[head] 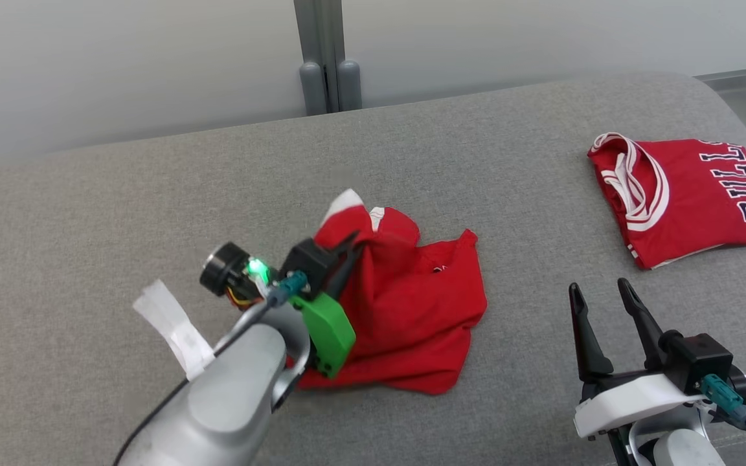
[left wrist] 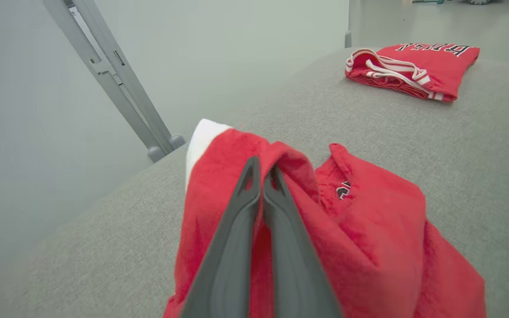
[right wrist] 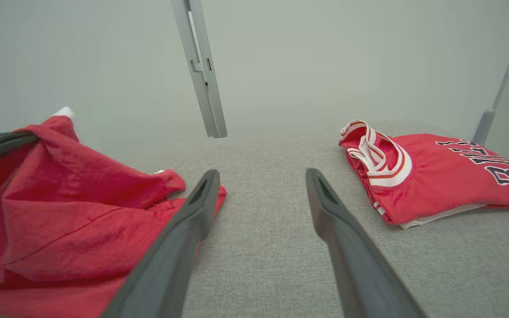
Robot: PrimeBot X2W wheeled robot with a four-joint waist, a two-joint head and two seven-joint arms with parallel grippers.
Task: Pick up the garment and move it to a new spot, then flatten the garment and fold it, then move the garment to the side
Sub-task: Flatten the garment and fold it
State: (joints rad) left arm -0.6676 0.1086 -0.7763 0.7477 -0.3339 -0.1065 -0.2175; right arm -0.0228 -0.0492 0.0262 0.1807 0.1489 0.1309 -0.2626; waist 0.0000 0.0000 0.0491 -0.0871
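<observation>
Jaws pressed together on a raised fold of the red garment (head: 412, 304), your left gripper (head: 349, 251) should, by my judgement, lift slowly and straight so the cloth won't slip. The rest droops onto the grey cushion (head: 153, 194) below the fingers. Your right gripper (head: 599, 291) stands spread and empty, apart from it.

Folded red jersey (head: 690, 200) flat on grey surface (head: 153, 194).

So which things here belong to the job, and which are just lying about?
Job: crumpled red garment; left gripper, shut on its raised fold; right gripper, open beside it; grey padded surface under it.
Lying about: folded red jersey at the far right; grey post behind.
</observation>
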